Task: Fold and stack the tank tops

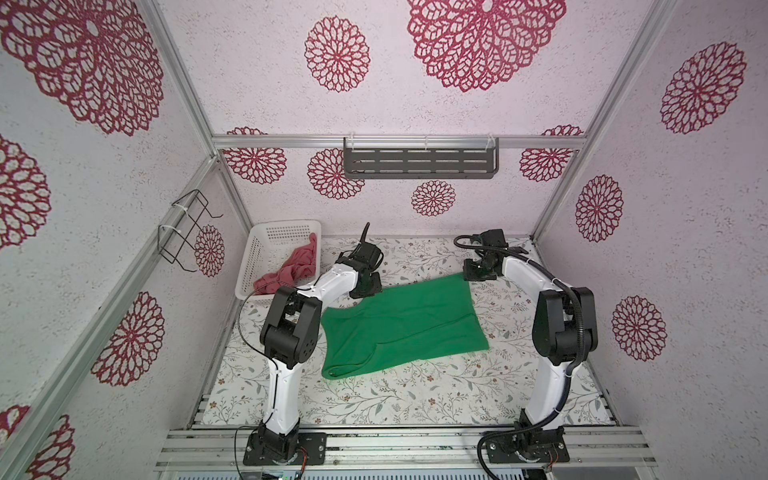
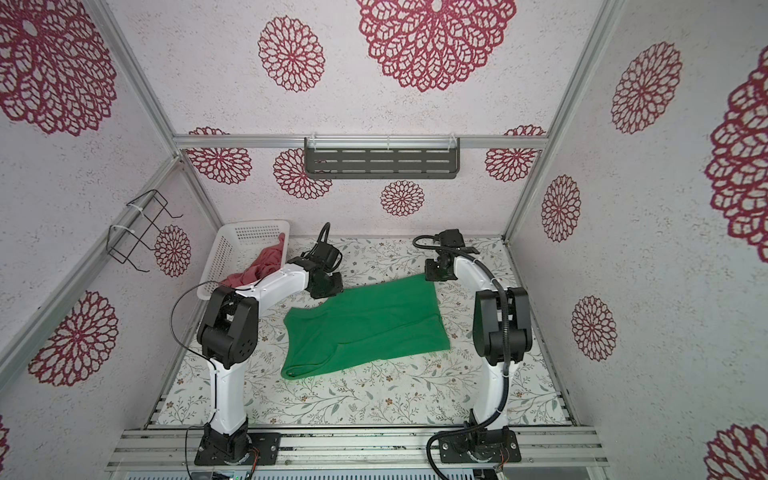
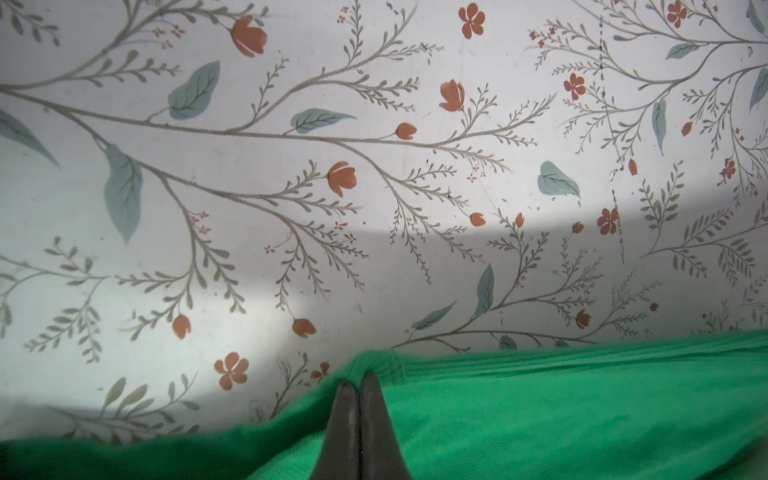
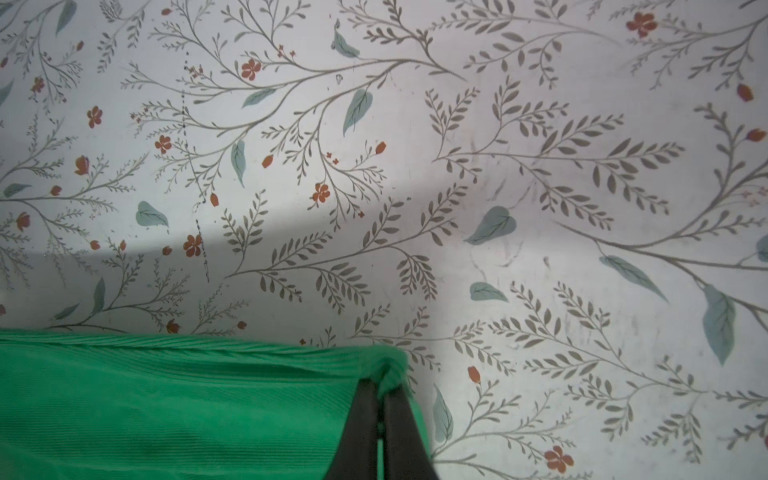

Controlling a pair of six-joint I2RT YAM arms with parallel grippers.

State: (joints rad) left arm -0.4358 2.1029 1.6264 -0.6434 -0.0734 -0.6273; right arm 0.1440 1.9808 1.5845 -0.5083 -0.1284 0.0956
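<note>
Green tank top (image 1: 403,324) spread mid-table, far edge pinched partway along and at the right corner: left gripper (image 3: 360,380) clamped tight, right gripper (image 4: 380,388) nipping cloth (hairline slit between fingers). Bare floral table (image 1: 415,399) beyond that edge and nearside. Pink-red tank top (image 1: 291,270) slumped in white basket (image 1: 282,235), far left.

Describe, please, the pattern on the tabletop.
The tabletop is white with grey leafy twigs and orange-red flowers, clearest in the left wrist view.

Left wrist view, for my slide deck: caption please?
Left gripper shut on an edge of the green top, flowered table beyond.
</note>
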